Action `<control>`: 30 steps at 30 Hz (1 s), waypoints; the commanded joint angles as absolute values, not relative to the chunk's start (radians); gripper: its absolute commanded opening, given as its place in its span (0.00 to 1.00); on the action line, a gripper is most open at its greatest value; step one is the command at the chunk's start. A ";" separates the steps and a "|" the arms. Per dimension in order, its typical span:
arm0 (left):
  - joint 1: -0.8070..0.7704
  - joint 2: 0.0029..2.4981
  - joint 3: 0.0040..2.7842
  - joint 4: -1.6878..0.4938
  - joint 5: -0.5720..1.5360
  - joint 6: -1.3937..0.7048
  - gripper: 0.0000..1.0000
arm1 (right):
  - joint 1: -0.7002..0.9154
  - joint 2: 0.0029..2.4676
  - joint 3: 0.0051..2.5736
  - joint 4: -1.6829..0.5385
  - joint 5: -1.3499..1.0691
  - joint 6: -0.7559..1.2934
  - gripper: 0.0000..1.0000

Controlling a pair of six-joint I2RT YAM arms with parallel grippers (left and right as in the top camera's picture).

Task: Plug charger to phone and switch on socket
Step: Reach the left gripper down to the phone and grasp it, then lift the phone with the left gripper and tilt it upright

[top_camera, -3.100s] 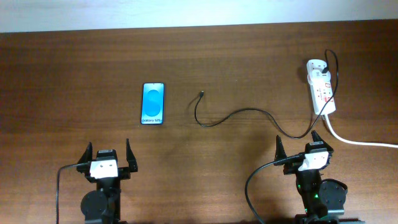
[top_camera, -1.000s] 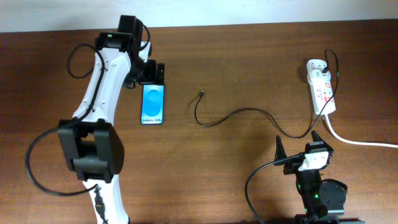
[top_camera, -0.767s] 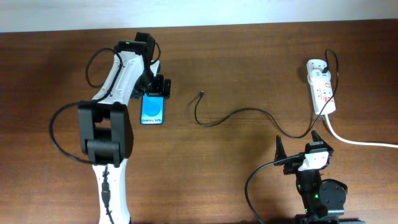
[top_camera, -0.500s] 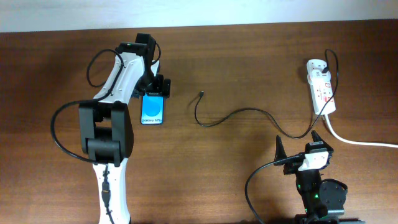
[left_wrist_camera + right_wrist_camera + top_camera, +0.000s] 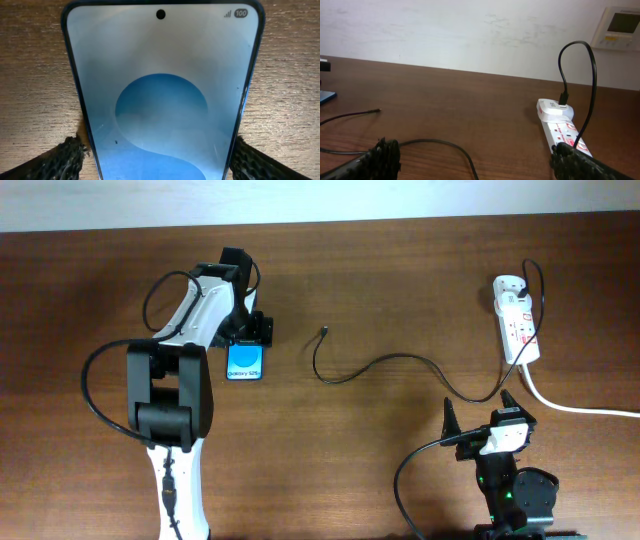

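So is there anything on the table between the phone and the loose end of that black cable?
Nothing visible does, apart from one gripper finger. Otherwise only bare table lies between the phone and the charger's plug tip off to one side. The left arm's jaws straddle the phone's far end, with one finger in that gap.

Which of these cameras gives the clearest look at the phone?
The left wrist view: the phone fills the frame, screen up, with the fingers of the left gripper at both edges. Overhead shows it small, its far end hidden under that gripper. The right wrist view catches only a blue corner at its left edge.
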State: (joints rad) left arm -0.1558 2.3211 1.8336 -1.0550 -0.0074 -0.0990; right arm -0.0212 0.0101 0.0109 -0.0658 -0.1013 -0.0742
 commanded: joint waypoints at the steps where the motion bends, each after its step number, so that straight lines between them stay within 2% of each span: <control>1: -0.155 2.364 1.784 -1.056 0.036 -0.121 0.92 | -0.013 0.003 0.006 -0.071 -0.100 -0.062 0.98; 6: -0.155 2.364 1.784 -1.055 0.041 -0.135 0.86 | -0.013 0.003 0.006 -0.071 -0.100 -0.062 0.99; 9: -0.154 2.363 1.785 -1.055 0.041 -0.135 0.74 | -0.013 0.003 0.006 -0.071 -0.100 -0.062 0.99; 10: -0.154 2.363 1.785 -1.055 0.041 -0.135 0.73 | -0.013 0.003 0.006 -0.071 -0.100 -0.062 0.98; 26: -0.154 2.363 2.094 -1.247 0.038 -0.139 0.72 | -0.013 0.003 0.006 -0.071 -0.100 -0.062 0.98; 30: -0.154 2.363 2.094 -1.251 0.062 -0.180 0.66 | -0.013 0.003 0.006 -0.071 -0.100 -0.062 0.98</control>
State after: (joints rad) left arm -0.1558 2.3623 2.0686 -1.2469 0.0303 -0.1337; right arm -0.0212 0.0101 0.0109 -0.0658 -0.1013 -0.0738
